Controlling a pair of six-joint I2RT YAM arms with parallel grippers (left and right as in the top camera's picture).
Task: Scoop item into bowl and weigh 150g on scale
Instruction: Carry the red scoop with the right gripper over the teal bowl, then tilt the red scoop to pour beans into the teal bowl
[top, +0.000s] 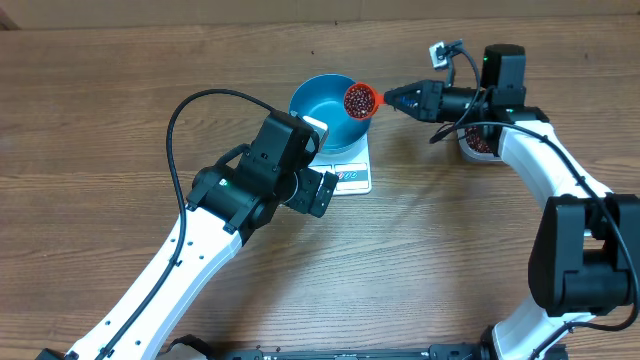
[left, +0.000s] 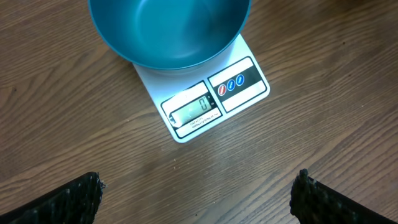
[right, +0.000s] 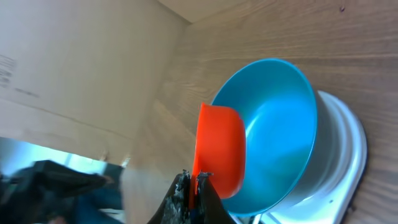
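Right claw (top: 390, 100) is pinched tight on my scoop (top: 364, 102), beans (top: 356, 99) level over the bowl (top: 310, 112) rim, ready to tip. My left claw (left: 196, 190) gapes empty, so its camera faces the scale (left: 249, 93) display (left: 196, 111).

Bright, even light from above, soft shadows on the table (top: 90, 130), a little shine in the bowl (left: 168, 31), & right wrist view blurry at bottom left.

The desk (top: 90, 120) lies bare at left and lower centre; upper centre is blocked by the bowl (top: 320, 108) on the scale (top: 355, 180), with the orange scoop (top: 360, 100) over its right rim.
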